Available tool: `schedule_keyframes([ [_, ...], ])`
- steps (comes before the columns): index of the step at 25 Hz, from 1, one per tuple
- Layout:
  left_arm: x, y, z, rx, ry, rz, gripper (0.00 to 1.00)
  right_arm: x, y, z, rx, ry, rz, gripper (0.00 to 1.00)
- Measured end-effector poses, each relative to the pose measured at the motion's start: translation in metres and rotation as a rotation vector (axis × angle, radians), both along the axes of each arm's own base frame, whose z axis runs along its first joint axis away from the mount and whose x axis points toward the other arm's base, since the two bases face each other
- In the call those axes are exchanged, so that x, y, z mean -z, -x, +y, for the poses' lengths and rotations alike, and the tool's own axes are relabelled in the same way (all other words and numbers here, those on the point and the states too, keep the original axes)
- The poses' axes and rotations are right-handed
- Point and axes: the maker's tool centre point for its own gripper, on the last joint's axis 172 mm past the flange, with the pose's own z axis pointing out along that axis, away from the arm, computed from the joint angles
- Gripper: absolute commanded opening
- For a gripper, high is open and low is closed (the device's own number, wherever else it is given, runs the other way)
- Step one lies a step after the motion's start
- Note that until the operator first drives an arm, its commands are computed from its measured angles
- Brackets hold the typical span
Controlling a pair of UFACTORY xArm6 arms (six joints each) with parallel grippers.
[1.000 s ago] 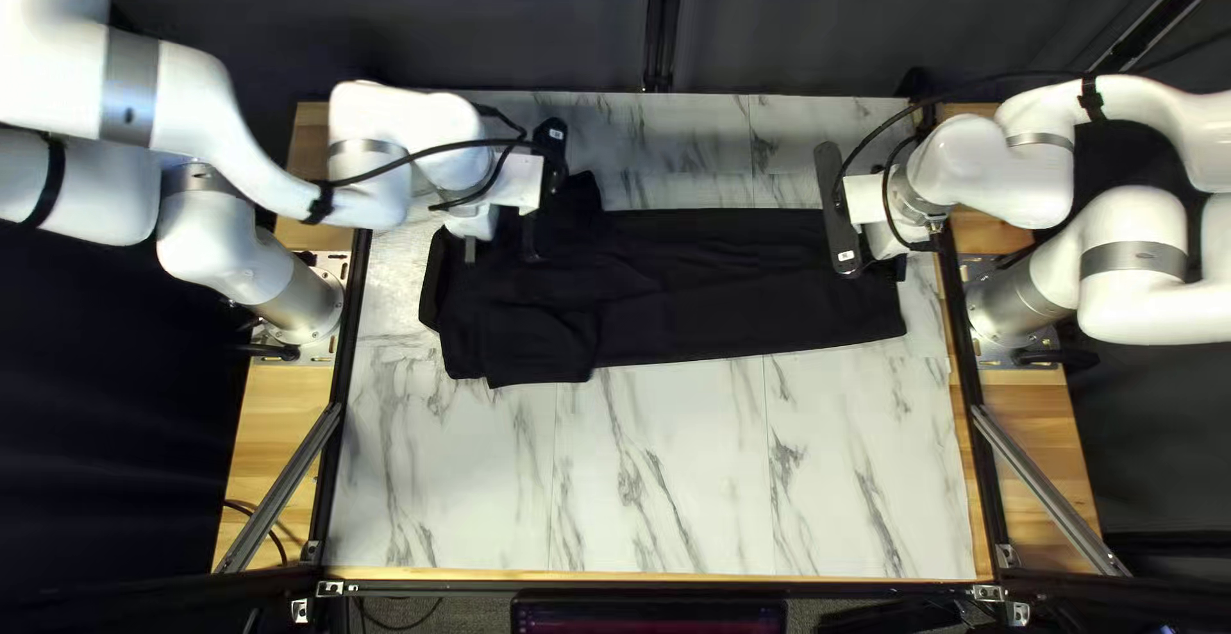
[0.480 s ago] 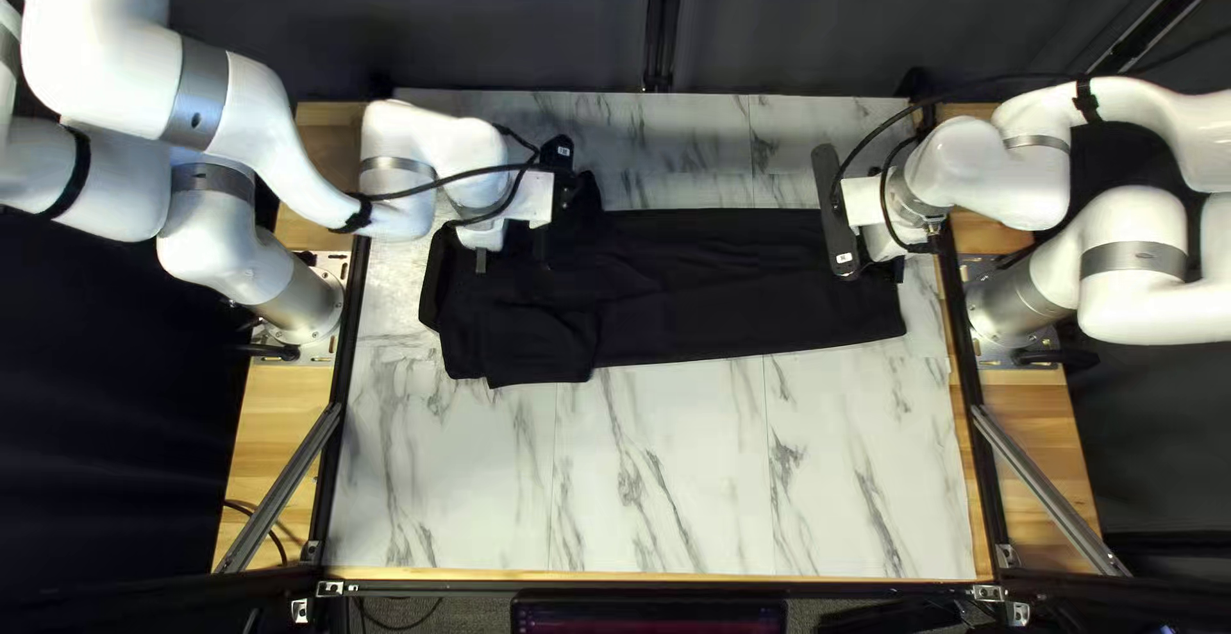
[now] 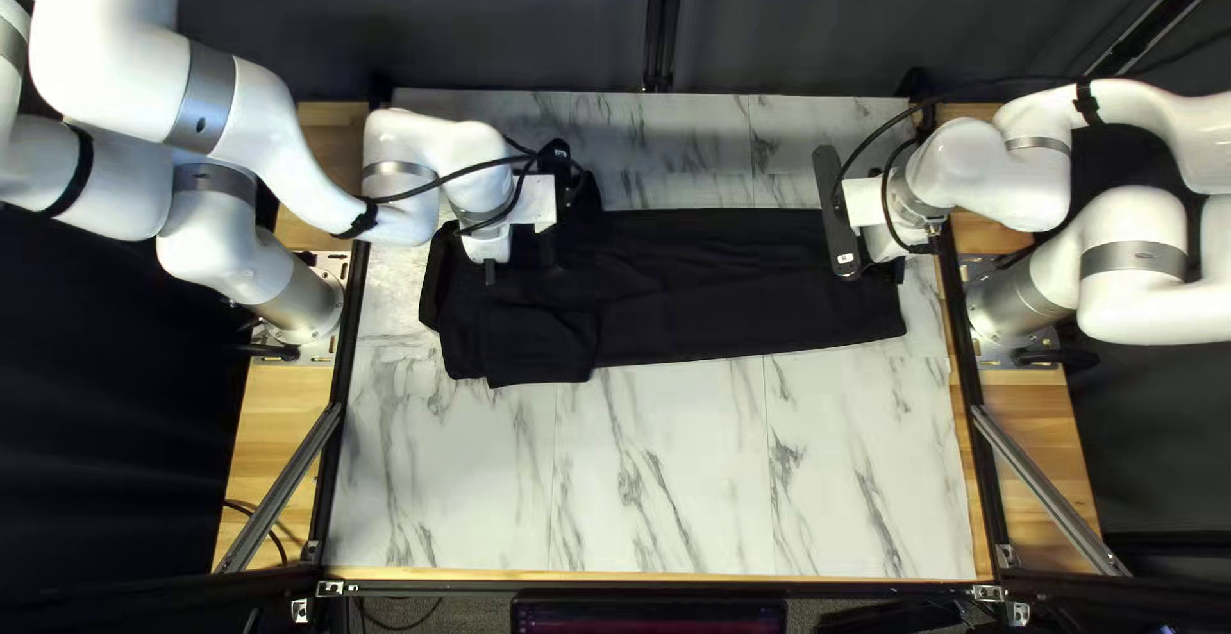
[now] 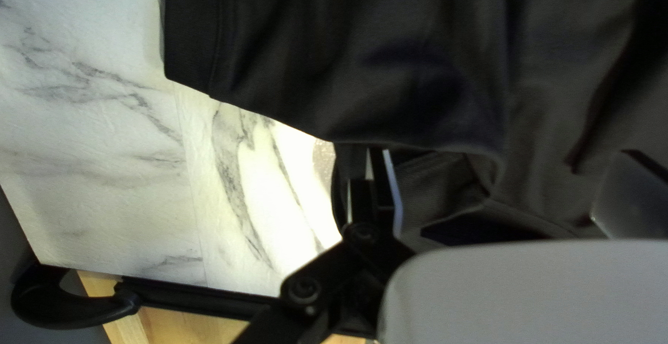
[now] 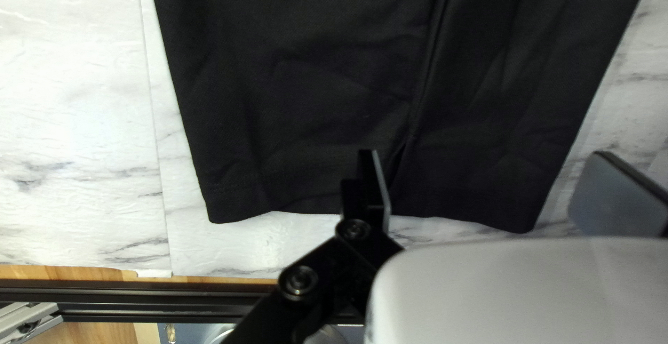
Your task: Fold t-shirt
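Note:
A black garment [image 3: 744, 288] lies lengthwise across the table, layered and bunched at its left end. Above that bunched end is my left gripper [image 3: 522, 262], its fingers apart. Over the garment's right end, my right gripper [image 3: 840, 214] hides some of the cloth. In the left wrist view, one finger of the left gripper [image 4: 502, 162] stands at an edge of the dark cloth [image 4: 313, 59], the other over cloth; neither pinches it. In the right wrist view the right gripper [image 5: 488, 162] is spread wide above the end of the cloth [image 5: 313, 107], holding nothing.
The marble-patterned tabletop [image 3: 667, 480] shows bare between the garment and the near edge, with a narrower bare strip behind the garment. Black rails [image 3: 331, 455] run along the table's sides. A dark curtain [image 3: 513, 19] hangs beyond the far edge.
My left gripper has shifted right and slightly toward the table's near edge, over the bunched cloth. The right arm is almost still, and the garment shows no clear movement.

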Motion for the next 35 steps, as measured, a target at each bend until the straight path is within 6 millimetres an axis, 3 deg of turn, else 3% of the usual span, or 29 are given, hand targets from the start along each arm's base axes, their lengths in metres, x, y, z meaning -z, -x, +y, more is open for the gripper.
schedule_keyframes([
  [8,-0.017,-0.001,-0.005,0.012,-0.007,-0.025,1.0,-0.001,0.001,-0.001,-0.002,-0.002,0.001,1.0],
  [11,-0.019,-0.003,-0.006,0.017,-0.009,-0.032,1.0,-0.014,0.006,-0.005,-0.006,-0.027,0.012,1.0],
  [14,-0.019,-0.004,-0.007,0.02,-0.009,-0.038,1.0,-0.043,0.011,-0.01,0.003,-0.056,0.007,1.0],
  [22,-0.02,-0.007,-0.009,0.023,-0.002,-0.049,1.0,-0.149,0.001,-0.005,0.068,-0.075,-0.067,1.0],
  [28,-0.02,-0.009,-0.01,0.022,0.0,-0.051,1.0,-0.224,0.018,0.002,0.166,-0.036,-0.11,1.0],
  [31,-0.022,-0.009,-0.011,0.018,0.0,-0.049,1.0,-0.25,0.027,0.0,0.205,-0.024,-0.138,1.0],
  [35,-0.033,-0.004,-0.008,0.008,0.001,-0.038,1.0,-0.256,0.03,0.0,0.216,-0.022,-0.143,1.0],
])
